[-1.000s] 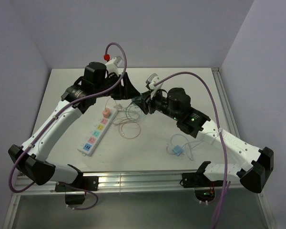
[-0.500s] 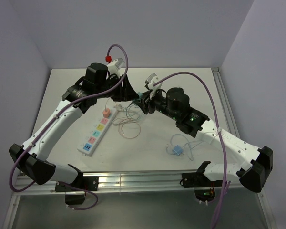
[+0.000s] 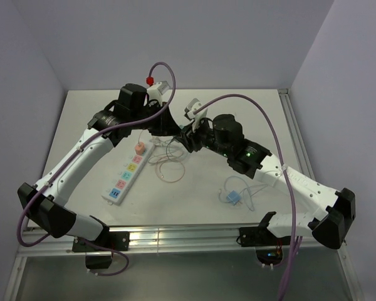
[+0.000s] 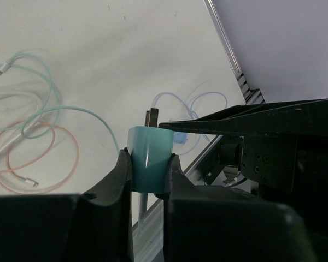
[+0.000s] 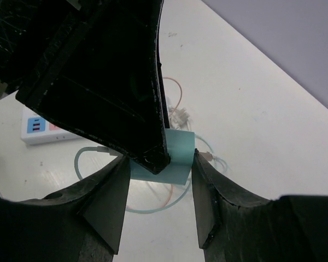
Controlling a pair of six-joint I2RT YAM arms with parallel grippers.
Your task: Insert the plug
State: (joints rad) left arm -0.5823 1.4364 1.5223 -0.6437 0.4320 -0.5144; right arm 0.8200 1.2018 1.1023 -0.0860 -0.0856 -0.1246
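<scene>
The teal plug (image 4: 148, 158) is hanging above the worktop (image 3: 175, 204), just above centre in the top view. The left pincer (image 4: 148, 164) is clamping its two sides, and the right pincer (image 5: 159, 162) is also gripping it. The power strip (image 3: 128, 170) is lying to the lower left.

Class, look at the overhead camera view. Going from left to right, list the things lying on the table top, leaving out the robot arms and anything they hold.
power strip → pink looped cable → small blue charger with its thin cable
</scene>
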